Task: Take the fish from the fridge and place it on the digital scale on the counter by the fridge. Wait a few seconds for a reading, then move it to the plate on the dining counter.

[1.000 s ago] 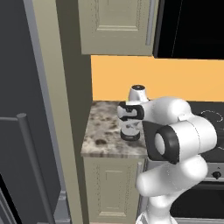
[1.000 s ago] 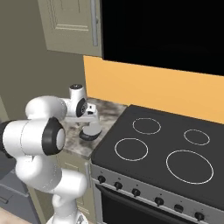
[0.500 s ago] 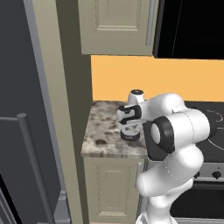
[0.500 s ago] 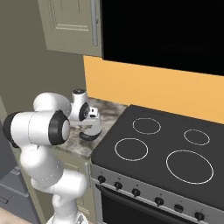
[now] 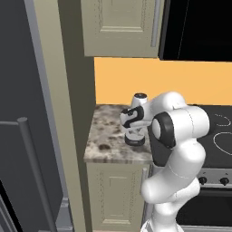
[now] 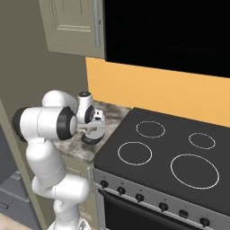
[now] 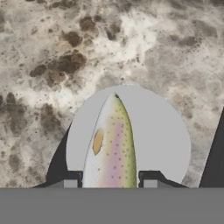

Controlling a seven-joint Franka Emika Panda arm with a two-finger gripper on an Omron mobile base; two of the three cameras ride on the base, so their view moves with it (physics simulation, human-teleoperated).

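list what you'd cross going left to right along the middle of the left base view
tall dark grey fridge with its bar handle → beige side panel → speckled grey-brown granite counter → gripper over the squat round dark grey digital scale → white robot arm → black stovetop

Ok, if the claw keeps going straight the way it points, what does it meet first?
Probably the round grey-topped digital scale, directly ahead under the slender silvery-tan fish between the claw fingertips; the remaining gap is unclear.
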